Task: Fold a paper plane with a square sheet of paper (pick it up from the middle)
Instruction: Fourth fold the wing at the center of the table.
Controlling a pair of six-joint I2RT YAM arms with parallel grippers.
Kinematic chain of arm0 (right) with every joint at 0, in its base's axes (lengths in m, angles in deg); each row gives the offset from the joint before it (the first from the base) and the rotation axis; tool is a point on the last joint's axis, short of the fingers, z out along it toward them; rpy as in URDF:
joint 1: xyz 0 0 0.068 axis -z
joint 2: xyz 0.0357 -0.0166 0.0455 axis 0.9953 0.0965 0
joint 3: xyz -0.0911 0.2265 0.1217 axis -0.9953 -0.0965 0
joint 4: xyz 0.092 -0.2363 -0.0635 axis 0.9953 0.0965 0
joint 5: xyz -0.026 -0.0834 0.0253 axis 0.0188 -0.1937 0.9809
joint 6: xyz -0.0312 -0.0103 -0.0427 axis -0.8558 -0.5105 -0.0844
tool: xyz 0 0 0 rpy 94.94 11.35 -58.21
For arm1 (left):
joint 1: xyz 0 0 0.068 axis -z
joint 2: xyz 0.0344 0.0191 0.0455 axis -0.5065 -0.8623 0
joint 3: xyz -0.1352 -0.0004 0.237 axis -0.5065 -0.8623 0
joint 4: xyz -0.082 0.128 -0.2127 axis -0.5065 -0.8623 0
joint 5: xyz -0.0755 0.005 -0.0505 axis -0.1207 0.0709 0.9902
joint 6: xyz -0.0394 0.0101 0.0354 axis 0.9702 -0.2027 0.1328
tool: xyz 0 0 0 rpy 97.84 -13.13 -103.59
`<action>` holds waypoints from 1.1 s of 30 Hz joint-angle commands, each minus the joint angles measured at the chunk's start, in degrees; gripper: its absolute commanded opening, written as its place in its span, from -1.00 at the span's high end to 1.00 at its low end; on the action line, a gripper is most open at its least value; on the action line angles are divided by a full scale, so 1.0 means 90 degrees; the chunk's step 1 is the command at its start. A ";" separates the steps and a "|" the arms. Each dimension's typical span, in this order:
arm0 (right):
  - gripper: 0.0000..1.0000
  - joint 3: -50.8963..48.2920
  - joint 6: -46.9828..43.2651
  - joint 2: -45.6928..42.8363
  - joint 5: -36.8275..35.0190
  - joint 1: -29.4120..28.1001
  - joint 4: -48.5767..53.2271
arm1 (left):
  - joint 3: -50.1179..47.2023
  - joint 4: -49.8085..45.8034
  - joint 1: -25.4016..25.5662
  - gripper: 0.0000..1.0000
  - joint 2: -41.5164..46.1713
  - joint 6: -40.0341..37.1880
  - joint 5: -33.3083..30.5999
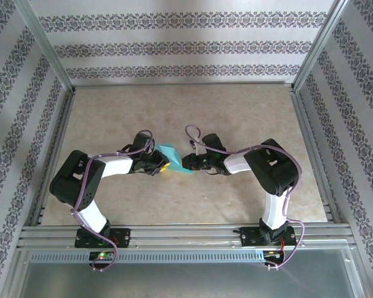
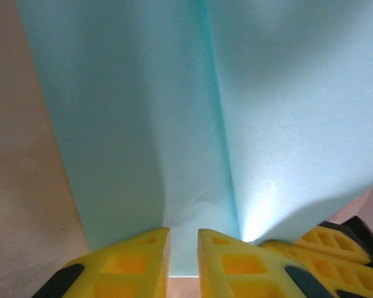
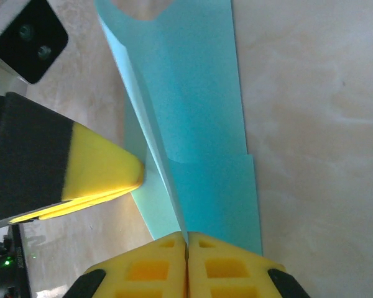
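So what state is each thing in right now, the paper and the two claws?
teal paper sheet: folded along a crease, resting on the table
right gripper: shut on the paper's fold
left gripper: fingers a slit apart at the paper, grip unclear

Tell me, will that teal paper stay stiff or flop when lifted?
Probably floppy: the square sheet of paper curves away from where the right tool pinches it. Likely very light, since light glows through it. Its crease may lend some stiffness.
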 commanded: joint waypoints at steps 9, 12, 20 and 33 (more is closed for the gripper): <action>0.83 0.0044 0.0470 0.0273 0.0294 0.0116 -0.0203 | 0.0369 0.0275 0.0091 0.46 -0.0022 -0.0209 0.0259; 0.83 0.0044 0.0528 0.0292 0.0323 0.0117 -0.0203 | 0.0361 0.0257 0.0098 0.34 -0.0087 -0.0196 0.0199; 0.81 0.0064 0.0588 0.0379 0.0371 0.0121 -0.0203 | 0.0533 0.0071 0.0112 0.15 -0.0364 -0.0194 0.0064; 0.74 0.0103 0.0550 0.0381 0.0391 0.0119 -0.0103 | 0.1233 -0.1764 0.0213 0.14 -0.0798 -0.0528 -0.0469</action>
